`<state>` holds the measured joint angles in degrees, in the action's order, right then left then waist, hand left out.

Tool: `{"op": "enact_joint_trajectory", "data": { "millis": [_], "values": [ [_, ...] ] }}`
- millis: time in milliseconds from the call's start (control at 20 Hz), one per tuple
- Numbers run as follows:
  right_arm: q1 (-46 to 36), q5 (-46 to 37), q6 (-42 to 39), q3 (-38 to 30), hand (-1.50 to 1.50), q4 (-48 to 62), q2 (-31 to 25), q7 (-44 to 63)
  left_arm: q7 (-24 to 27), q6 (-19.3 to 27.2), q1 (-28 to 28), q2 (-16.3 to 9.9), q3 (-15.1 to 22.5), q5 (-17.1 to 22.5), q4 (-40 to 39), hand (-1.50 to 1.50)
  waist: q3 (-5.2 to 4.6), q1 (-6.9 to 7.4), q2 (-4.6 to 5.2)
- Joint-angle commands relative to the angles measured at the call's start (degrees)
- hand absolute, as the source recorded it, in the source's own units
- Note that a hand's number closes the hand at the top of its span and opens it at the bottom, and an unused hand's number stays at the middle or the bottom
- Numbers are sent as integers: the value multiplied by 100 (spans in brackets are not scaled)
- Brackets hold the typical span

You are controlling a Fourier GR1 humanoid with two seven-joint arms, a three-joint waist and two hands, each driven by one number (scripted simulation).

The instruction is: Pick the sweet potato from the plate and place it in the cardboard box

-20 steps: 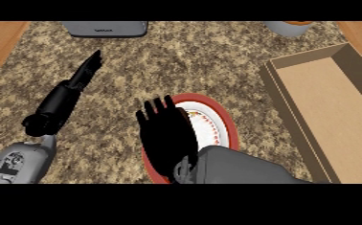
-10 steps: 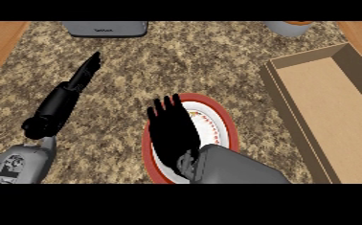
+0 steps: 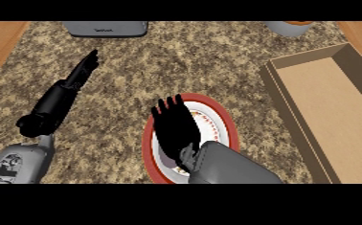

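A red-rimmed white plate (image 3: 220,123) lies on the granite counter near the lower middle. My right hand (image 3: 173,126) is spread flat over the plate with straight fingers pointing away from me, covering most of its left half. The sweet potato is hidden beneath the hand and forearm; only a small brownish patch shows at the plate's lower edge. The open cardboard box (image 3: 322,104) stands to the right of the plate, nothing inside it that I can see. My left hand (image 3: 78,75) rests open on the counter at the left, fingers straight.
A grey appliance (image 3: 106,28) sits at the counter's back edge on the left. A grey cup with an orange top (image 3: 290,27) stands at the back right. Wooden edging borders the counter at both far corners.
My right hand has shifted rightward and slightly up, now lying further over the plate. The left hand has moved slightly left.
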<state>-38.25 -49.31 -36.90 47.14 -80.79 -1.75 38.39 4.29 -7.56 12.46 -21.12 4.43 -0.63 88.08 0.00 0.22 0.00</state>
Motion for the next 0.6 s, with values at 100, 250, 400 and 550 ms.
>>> {"op": "enact_joint_trajectory", "data": {
  "millis": [100,250,400,550],
  "values": [
    [235,-760,244,66,-150,390,124,-179,270,-256,186,54,-227,-103,-548,0,-1,-18,5],
    [247,-769,291,-65,-150,430,-235,-511,165,47,327,347,-101,-414,-592,0,0,-37,7],
    [288,-861,445,-197,-150,754,169,-509,74,-139,-5,411,-114,-373,-101,0,0,3,1],
    [552,-1085,586,-377,-150,667,-263,-1090,66,-70,75,516,-131,-476,-237,0,0,-19,3]
  ]
}}
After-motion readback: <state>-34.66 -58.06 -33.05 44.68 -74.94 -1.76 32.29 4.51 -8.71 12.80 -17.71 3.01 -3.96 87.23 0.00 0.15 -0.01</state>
